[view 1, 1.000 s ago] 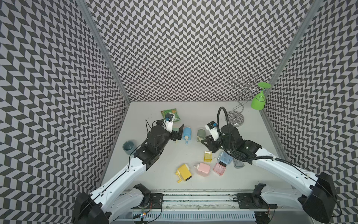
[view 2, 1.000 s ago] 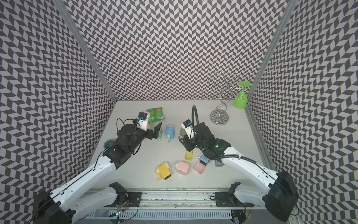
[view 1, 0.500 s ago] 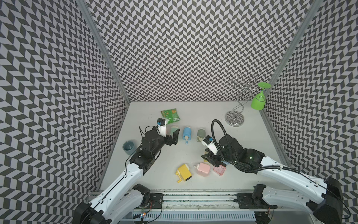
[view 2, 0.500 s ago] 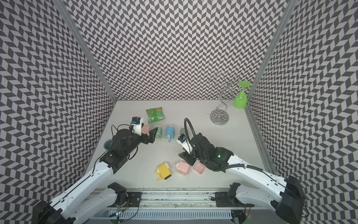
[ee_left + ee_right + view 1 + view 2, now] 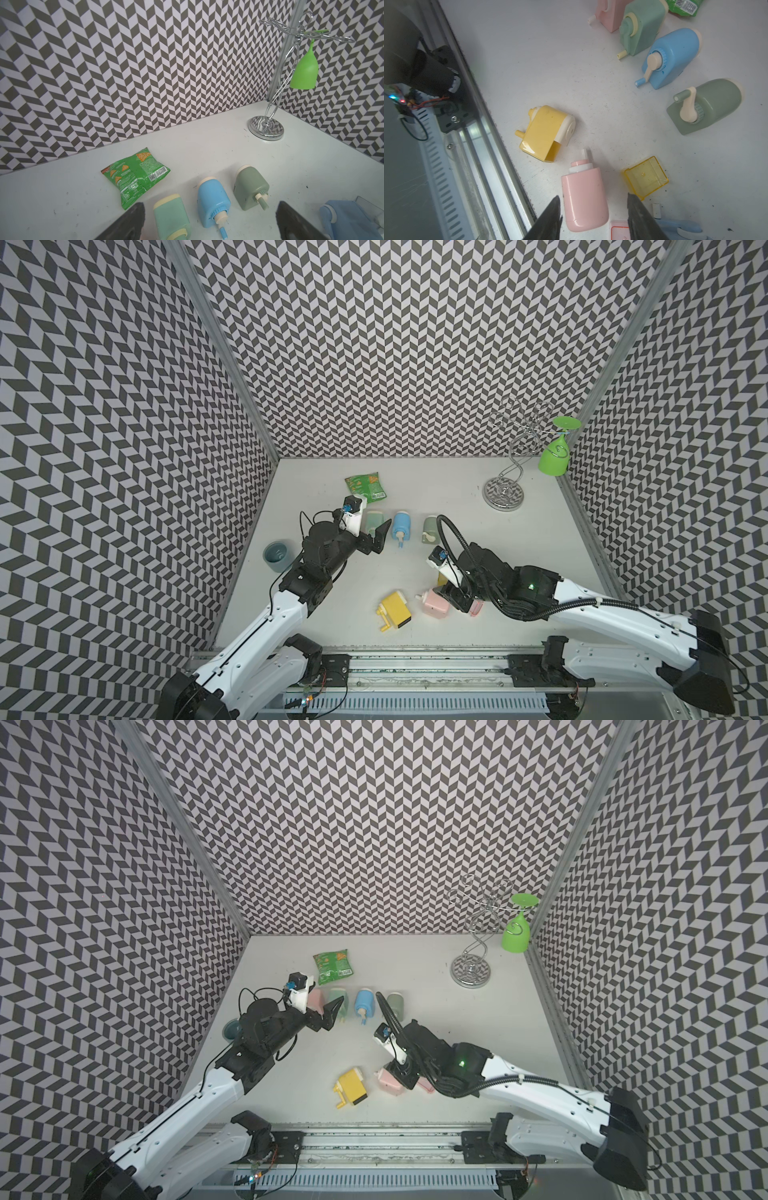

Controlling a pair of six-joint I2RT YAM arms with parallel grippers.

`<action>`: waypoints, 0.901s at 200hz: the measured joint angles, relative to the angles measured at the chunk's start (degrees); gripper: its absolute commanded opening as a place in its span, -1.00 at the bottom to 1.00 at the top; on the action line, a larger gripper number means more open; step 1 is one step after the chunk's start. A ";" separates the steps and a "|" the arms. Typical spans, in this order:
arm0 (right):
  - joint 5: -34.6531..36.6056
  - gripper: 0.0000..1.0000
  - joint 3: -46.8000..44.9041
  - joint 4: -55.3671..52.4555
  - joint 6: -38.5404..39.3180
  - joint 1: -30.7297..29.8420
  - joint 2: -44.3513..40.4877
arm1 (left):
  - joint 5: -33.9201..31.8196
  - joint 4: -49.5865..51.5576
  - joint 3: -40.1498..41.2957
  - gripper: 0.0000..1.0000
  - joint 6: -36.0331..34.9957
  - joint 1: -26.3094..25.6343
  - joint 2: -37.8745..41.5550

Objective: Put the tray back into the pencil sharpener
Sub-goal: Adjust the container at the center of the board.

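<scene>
A smooth pink plastic pencil sharpener [image 5: 584,199], round-shouldered with a white crank stub, is straddled by the right gripper [image 5: 593,196] on the scuffed white tabletop [image 5: 571,72]. The gripper's black wedge-shaped fingers [image 5: 550,218] are held apart, and a gap is seen between the pink body and one of them, so nothing is clamped. A translucent pink tray [image 5: 618,232] with a red edge, only its corner caught in the right wrist view, lies just beside the sharpener's rounded end. A translucent amber-yellow tray [image 5: 646,177], box-shaped and with its hollow turned to the wrist camera, lies near by. It is set apart from the boxy yellow sharpener [image 5: 548,128] with a cream nose, which is tipped over near the front rail.

The left gripper [image 5: 209,207] is held with its dark fingers spread wide and empty, near a row of glossy rounded sharpeners capped in cream: a pale pink sharpener [image 5: 611,16], a mint-green sharpener [image 5: 170,216], a sky-blue sharpener [image 5: 213,199] and a sage-green sharpener [image 5: 250,187]. A crinkled green foil snack packet [image 5: 135,176] lies behind the row. In the far corner a green plastic goblet [image 5: 304,68] is hung upside down from a chrome wire rack [image 5: 267,126].
</scene>
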State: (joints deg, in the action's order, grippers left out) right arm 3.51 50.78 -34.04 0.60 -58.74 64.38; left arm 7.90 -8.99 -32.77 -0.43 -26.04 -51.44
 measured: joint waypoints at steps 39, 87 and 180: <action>5.75 -0.12 8.74 -3.78 -10.12 6.67 1.49 | 7.56 -0.39 1.64 0.99 -6.10 0.00 3.54; 3.54 -0.13 3.26 -8.46 -31.47 8.28 -2.21 | 21.27 1.86 3.23 0.99 -18.53 -1.18 5.77; -2.56 -0.12 -11.28 -16.96 -55.56 9.16 -4.70 | 28.48 7.87 3.21 0.99 -32.00 -11.63 1.53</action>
State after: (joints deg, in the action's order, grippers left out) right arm 0.95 39.51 -51.00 -54.96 -49.58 59.68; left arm 36.38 -1.13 -29.56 -32.42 -37.67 -49.91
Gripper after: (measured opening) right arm 0.447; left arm 0.995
